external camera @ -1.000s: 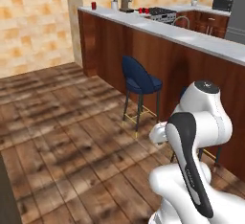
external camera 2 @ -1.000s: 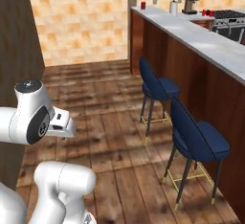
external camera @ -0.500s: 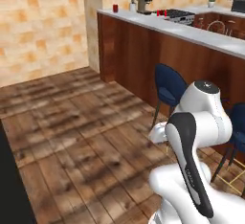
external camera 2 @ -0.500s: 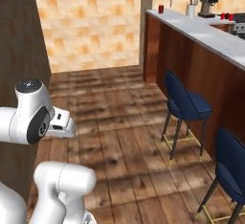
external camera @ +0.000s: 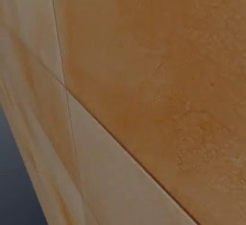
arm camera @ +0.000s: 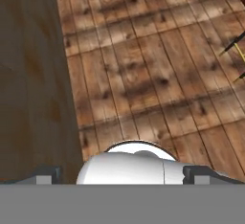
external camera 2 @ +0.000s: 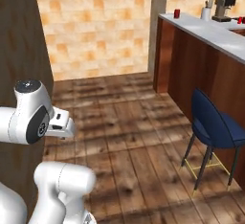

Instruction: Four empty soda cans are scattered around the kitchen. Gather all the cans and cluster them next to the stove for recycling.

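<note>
Red and small, 1 soda can [external camera 2: 176,13] stands upright on the pale surface [external camera 2: 210,31] at the far end of the wooden counter run, well apart from the robot. Near it on the same surface are a white cup holding utensils [external camera 2: 206,12] and a coffee machine [external camera 2: 222,8]. The other 3 cans and the stove are not something I can place from here.

An empty can like this should be very light and thin-walled, so a hard squeeze would likely dent it. Its smooth round side will probably be slippery, and a nudge could tip it or set it rolling. The best hold, I judge, is across the middle of the body with the fingers level, gripping just firmly enough to lift.

Spread wide and holding nothing, the end effector [arm camera: 122,177] points down at the plank floor [arm camera: 158,74], its 2 dark tips apart at the bottom of the hand view. A dark tiled wall [arm camera: 33,84] rises beside it. A blue stool [external camera 2: 216,130] stands on the floor beside the counter front, between the robot and the can.
</note>
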### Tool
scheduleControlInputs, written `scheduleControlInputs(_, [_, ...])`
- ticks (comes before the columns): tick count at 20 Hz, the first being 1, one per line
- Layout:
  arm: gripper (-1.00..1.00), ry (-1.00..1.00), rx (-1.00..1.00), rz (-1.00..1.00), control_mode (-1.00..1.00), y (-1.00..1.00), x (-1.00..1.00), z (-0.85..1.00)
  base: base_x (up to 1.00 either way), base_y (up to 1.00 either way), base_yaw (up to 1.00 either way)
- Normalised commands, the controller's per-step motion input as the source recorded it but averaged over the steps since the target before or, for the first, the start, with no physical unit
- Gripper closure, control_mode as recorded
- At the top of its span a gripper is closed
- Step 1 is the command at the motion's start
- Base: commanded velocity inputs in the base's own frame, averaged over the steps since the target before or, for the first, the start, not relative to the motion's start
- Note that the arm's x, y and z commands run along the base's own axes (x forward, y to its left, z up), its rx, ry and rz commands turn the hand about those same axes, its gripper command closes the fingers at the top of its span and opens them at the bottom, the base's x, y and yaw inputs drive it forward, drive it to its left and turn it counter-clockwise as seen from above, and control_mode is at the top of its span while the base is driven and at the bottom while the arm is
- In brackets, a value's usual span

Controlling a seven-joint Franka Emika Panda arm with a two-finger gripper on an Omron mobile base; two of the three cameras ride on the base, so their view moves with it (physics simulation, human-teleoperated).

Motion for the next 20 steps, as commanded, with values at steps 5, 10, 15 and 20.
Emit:
scheduleControlInputs(5, [-1.0, 0.0, 0.0, 0.0, 1.0, 0.0, 0.0, 0.0, 1.0, 0.49, -0.02])
scheduleControlInputs(10, [-1.0, 0.0, 0.0, 0.0, 1.0, 0.0, 0.0, 0.0, 1.0, 0.47, -0.11])
scheduleControlInputs(15, [-1.0, 0.0, 0.0, 0.0, 1.0, 0.0, 0.0, 0.0, 1.0, 0.52, -0.24])
scheduleControlInputs(20, [-1.0, 0.0, 0.0, 0.0, 1.0, 0.0, 0.0, 0.0, 1.0, 0.53, -0.41])
